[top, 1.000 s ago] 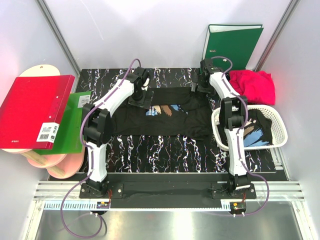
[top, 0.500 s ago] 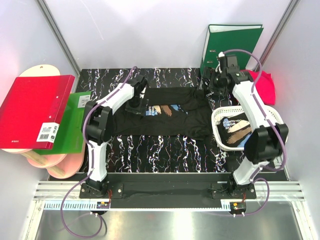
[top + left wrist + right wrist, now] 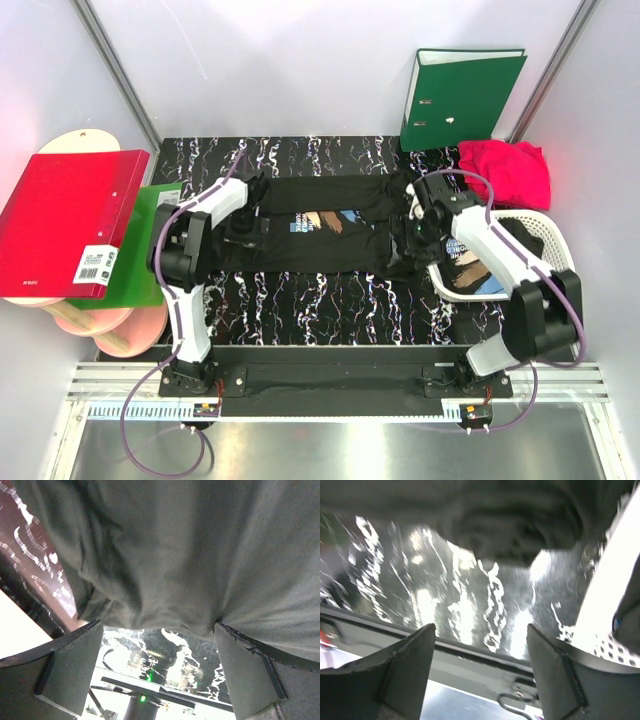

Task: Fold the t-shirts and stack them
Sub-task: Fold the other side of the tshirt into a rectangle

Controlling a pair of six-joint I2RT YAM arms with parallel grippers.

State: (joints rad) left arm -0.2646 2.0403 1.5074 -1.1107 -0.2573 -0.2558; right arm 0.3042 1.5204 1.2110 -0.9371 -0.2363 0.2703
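Observation:
A black t-shirt point(image 3: 330, 240) with a tan, white and blue chest print lies spread across the dark marbled table. My left gripper point(image 3: 245, 228) is at its left end, open; in the left wrist view the cloth point(image 3: 200, 555) fills the frame above the left gripper point(image 3: 157, 628), its hem at the fingertips and nothing between them. My right gripper point(image 3: 412, 237) is raised above the shirt's right end, open and empty; in the right wrist view it point(image 3: 480, 627) sits just short of bunched black cloth point(image 3: 520, 525). A crimson-pink t-shirt point(image 3: 505, 170) lies at the back right. Another black printed t-shirt point(image 3: 470, 268) lies in the basket.
A white lattice basket point(image 3: 548, 232) stands right of the shirt, its wall point(image 3: 615, 590) close to my right gripper. A green binder point(image 3: 465, 90) stands at the back. A red binder point(image 3: 75, 220), a flat green binder point(image 3: 140, 250) and round boards point(image 3: 100, 325) lie at the left.
My right arm has swung from the back right corner to the shirt's right end. My left gripper has slid from the shirt's upper middle to its left end.

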